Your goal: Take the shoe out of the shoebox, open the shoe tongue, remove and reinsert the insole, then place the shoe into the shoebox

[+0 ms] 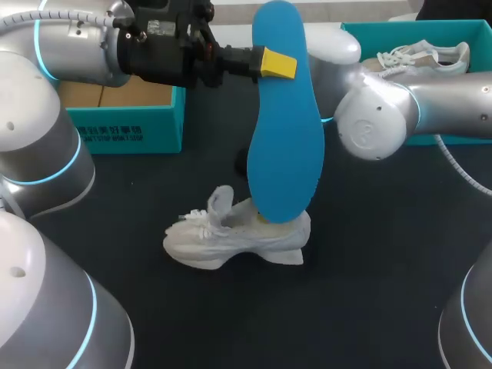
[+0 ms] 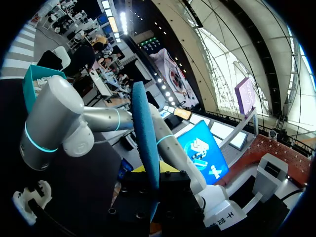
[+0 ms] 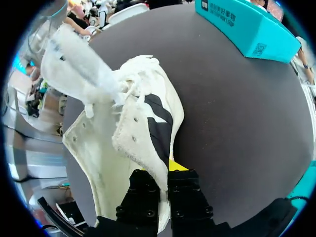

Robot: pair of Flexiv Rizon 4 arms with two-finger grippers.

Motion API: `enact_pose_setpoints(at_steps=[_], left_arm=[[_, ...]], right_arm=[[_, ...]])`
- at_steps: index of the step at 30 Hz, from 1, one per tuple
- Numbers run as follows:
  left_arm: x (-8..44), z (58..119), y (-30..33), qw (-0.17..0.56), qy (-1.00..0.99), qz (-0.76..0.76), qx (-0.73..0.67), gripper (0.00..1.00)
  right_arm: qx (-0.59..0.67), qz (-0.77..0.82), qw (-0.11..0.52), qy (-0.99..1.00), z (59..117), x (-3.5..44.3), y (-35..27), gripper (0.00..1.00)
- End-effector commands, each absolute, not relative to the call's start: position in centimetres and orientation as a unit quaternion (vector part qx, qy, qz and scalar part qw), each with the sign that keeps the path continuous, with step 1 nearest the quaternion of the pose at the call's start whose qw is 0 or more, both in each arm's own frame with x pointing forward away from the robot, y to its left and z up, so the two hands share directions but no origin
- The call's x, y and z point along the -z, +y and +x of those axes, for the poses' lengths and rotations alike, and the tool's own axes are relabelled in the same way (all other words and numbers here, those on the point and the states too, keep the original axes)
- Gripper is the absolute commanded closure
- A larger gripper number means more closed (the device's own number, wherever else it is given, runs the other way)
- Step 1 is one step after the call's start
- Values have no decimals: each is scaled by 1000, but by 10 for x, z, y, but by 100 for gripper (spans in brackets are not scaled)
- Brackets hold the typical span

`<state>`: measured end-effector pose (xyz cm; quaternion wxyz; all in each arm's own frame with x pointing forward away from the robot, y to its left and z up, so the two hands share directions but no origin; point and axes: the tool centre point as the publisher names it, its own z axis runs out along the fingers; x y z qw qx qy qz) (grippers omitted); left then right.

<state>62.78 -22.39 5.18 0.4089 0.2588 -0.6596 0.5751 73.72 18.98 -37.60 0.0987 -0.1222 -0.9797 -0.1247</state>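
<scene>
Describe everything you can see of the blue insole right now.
The blue insole is a smooth, foam-looking, foot-shaped sheet, plain on the face shown. It hangs upright, narrow end up, wide end down at the white shoe's heel opening; contact there is unclear. The left pincer clamps its edge near the top.

In the head view the upright blue insole (image 1: 284,131) hides the white shoe (image 1: 231,238) at its heel and the right gripper (image 3: 164,169); in the right wrist view the shoe's tongue (image 3: 79,64) is blurred, and its side wall covers one yellow fingertip.
</scene>
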Motion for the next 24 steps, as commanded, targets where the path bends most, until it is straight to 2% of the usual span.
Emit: enact_pose_setpoints(at_steps=[1, 6, 9, 24], left_arm=[[-51, 628, -225, 409, -660, 259, -575, 100], [-51, 628, -225, 409, -660, 259, -575, 100], [-51, 628, -225, 409, -660, 259, -575, 100], [-51, 628, -225, 409, -660, 259, -575, 100]], right_arm=[[169, -223, 97, -955, 722, 354, 168, 100], [269, -402, 32, -875, 703, 346, 157, 100], [317, -442, -1, -839, 700, 345, 159, 100], [317, -442, -1, -839, 700, 345, 159, 100]])
